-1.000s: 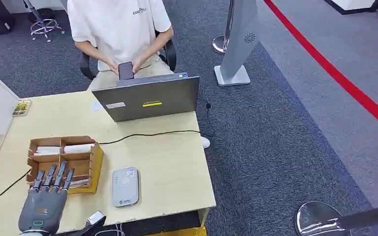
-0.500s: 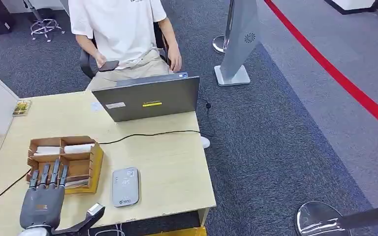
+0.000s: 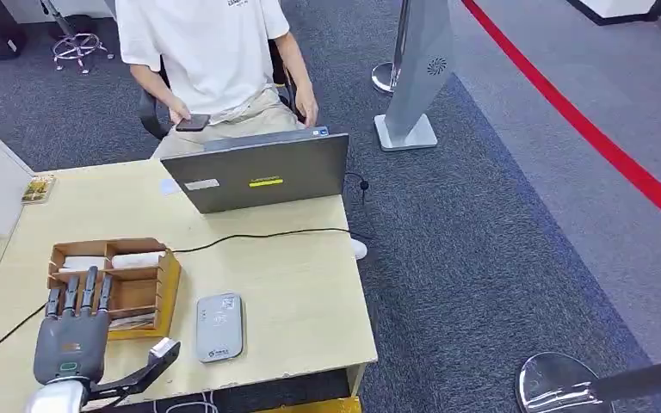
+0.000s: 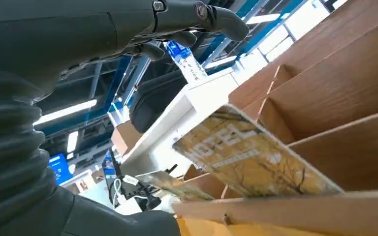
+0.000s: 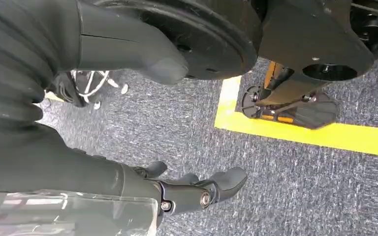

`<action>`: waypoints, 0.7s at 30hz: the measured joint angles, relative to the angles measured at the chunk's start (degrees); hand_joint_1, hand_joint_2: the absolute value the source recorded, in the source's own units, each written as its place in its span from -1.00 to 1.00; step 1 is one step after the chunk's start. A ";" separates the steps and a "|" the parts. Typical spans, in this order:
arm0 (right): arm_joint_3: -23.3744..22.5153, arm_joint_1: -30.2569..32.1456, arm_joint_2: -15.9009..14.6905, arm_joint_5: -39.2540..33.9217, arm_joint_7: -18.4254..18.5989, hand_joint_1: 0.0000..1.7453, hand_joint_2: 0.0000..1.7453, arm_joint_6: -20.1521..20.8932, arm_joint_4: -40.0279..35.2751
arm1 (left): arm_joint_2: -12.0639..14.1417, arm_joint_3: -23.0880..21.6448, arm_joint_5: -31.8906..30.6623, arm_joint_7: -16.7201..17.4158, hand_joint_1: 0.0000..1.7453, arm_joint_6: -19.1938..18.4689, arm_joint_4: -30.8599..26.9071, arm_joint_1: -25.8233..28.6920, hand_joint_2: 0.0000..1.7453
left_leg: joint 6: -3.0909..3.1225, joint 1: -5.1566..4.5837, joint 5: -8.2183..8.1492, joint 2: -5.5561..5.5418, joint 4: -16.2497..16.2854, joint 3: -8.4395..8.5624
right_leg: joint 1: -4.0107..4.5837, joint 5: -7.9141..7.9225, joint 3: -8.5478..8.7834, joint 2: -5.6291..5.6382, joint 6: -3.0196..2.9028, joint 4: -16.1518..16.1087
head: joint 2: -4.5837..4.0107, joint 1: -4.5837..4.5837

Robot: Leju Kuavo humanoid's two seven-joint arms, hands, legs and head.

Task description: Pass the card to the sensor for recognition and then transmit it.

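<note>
While the left hand [image 3: 73,331] hovers fingers-spread over the organizer [image 3: 151,280], the sensor [image 3: 219,327] lies beside.

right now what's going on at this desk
The robot's left hand hovers, fingers spread, over the near end of a wooden card organizer on the desk, holding nothing. The left wrist view shows a hotel card standing tilted in one slot, just ahead of the fingers. The grey card sensor lies beside the organizer, with no card on it. A seated person behind the laptop holds a phone. The right hand hangs empty above the carpet.
</note>
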 joint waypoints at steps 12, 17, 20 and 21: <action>0.24 -0.02 0.00 0.72 -0.02 -1.00 1.00 0.02 0.00 | -1.38 0.00 0.00 -0.55 -1.00 0.00 1.44 -1.39 1.00 | 0.00 0.00 0.00 0.00 0.00 0.00 | 0.00 0.00 -0.01 0.01 0.00 0.00 | 0.00 0.00; 0.26 -0.02 0.00 0.72 -0.02 -1.00 1.00 0.02 0.00 | -1.62 0.00 0.00 -1.14 -1.00 -0.09 1.62 -1.53 1.00 | 0.00 0.00 0.00 0.01 0.00 0.00 | 0.00 0.00 -0.01 0.01 0.00 0.00 | 0.00 -0.02; 0.26 -0.03 0.00 0.55 0.00 -1.00 1.00 -0.09 0.00 | -2.03 -0.02 0.00 -1.27 -1.00 -0.15 1.86 -1.82 1.00 | 0.00 0.00 0.00 0.01 0.00 0.00 | 0.00 0.00 0.00 0.01 0.00 0.00 | 0.00 0.00; 0.26 -0.03 0.00 0.55 0.02 -1.00 1.00 -0.17 0.00 | -2.14 -0.04 0.00 -1.29 -1.00 -0.17 1.90 -1.89 1.00 | 0.00 0.00 0.00 0.01 0.00 0.00 | 0.00 0.00 -0.01 0.01 0.00 0.00 | 0.00 -0.02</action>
